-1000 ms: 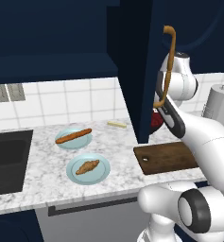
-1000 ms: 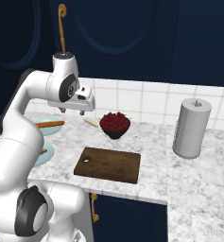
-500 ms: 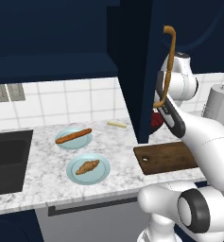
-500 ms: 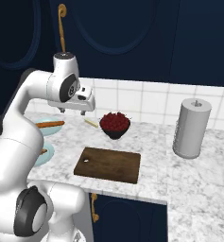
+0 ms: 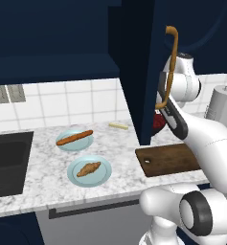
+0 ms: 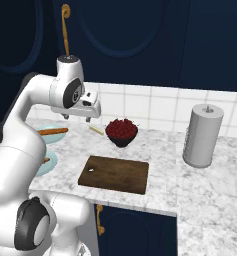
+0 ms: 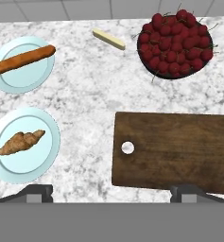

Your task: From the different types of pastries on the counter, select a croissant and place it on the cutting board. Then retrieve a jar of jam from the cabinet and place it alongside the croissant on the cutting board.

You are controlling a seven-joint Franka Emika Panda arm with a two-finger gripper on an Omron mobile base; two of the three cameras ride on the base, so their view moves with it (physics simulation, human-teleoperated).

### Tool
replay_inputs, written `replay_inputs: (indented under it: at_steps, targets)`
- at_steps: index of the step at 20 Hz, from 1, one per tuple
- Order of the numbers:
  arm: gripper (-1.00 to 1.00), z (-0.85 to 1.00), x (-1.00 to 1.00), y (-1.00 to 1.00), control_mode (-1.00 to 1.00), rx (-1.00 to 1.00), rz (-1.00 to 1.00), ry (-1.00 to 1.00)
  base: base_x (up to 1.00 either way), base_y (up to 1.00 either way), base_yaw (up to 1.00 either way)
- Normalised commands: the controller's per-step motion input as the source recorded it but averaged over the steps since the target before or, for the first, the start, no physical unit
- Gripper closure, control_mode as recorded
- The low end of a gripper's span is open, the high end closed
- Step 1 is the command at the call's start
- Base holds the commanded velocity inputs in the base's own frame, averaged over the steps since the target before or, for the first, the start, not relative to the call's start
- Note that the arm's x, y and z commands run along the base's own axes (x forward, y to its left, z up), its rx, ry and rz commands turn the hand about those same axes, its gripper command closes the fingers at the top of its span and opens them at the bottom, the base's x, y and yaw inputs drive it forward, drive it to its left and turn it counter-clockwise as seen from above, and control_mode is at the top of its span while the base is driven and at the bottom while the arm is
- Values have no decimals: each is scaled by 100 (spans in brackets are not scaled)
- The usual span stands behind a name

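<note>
- Marbled counter [image 7: 85, 90] holds 2 pale blue plates; croissant [image 7: 20, 142] sits on the near one, well apart from cutting board [image 7: 179, 151].
- Gripper [image 6: 92, 114] wide open, empty, high above.
- Croissant likely light, flaky, crushable; pinch mid-body gently.
- Bread stick [image 7: 21, 59], berry bowl [image 7: 176, 43] nearby, not blocking.

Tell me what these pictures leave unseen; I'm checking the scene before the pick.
- Left base view: only the lower part of the open navy blue cabinet's inside is in view, so no jam jar can be confirmed.
- Left base view: the white arm covers the right end of the dark brown wooden cutting board.
- Right base view: the arm hides most of the golden-brown croissant's pale blue plate.
</note>
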Motion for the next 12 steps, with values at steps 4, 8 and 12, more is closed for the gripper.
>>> replay_inputs:
  at_steps: [4,8,12]
  targets:
    - [-100,0,0,0,-100,0,0,0,0,0,0]
    - [-100,0,0,0,-100,0,0,0,0,0,0]
    - [-100,0,0,0,100,0,0,0,-19,-7,0]
